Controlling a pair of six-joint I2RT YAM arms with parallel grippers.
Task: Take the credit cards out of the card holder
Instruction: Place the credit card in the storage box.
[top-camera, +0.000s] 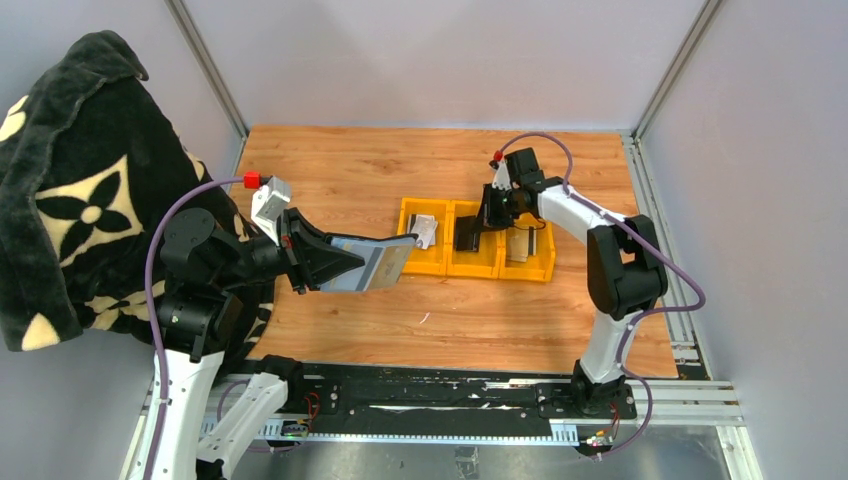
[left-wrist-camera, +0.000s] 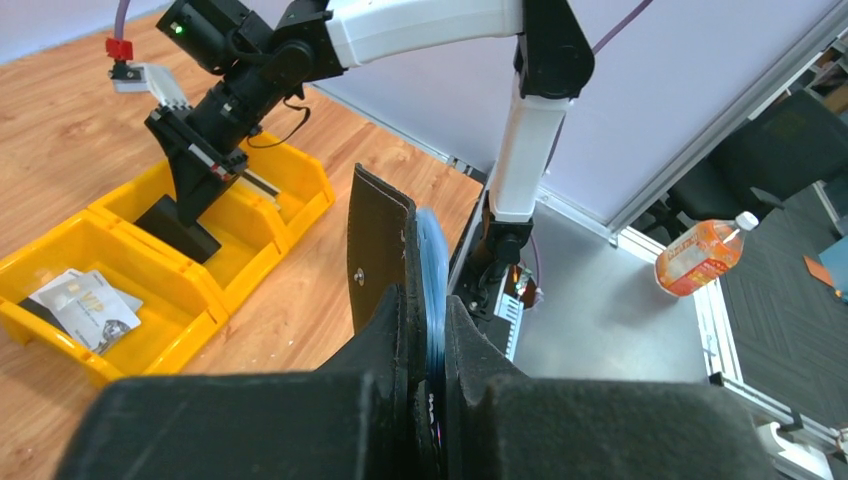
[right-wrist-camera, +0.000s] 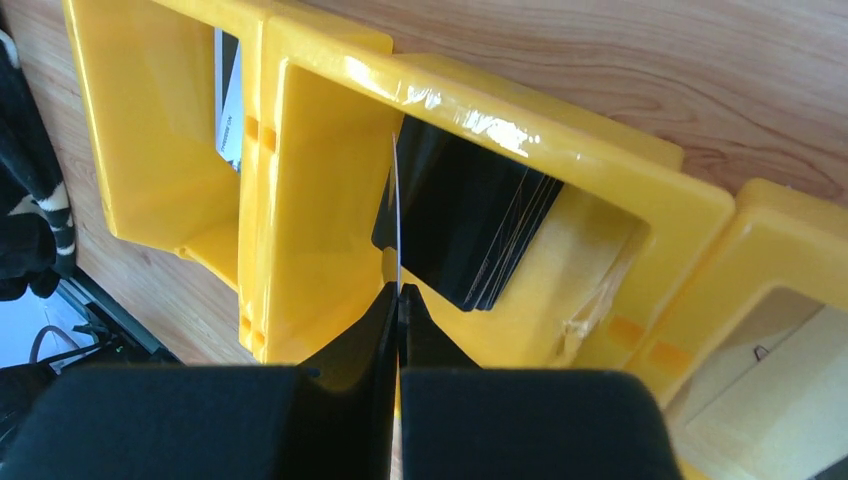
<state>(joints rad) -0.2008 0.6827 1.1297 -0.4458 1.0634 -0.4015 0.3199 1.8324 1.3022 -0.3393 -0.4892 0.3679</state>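
My left pincer (left-wrist-camera: 428, 330) was clamped on the one card holder (left-wrist-camera: 378, 250), held off the table near the left bin. Bluish card edges (left-wrist-camera: 432, 270) showed in it, packed too tight to count. My right pincer (right-wrist-camera: 398, 300) pinched one thin card (right-wrist-camera: 396, 200) edge-on over the middle of three yellow bins (top-camera: 447, 268), beside a black stack (right-wrist-camera: 470, 225). The left bin held two or three loose cards (left-wrist-camera: 85, 305). A patterned blanket (top-camera: 80, 190) hung beside my left arm.

Only faint print on the credit cards (left-wrist-camera: 85, 303) in the yellow bin (left-wrist-camera: 60, 245) at nine o'clock, too small to read.
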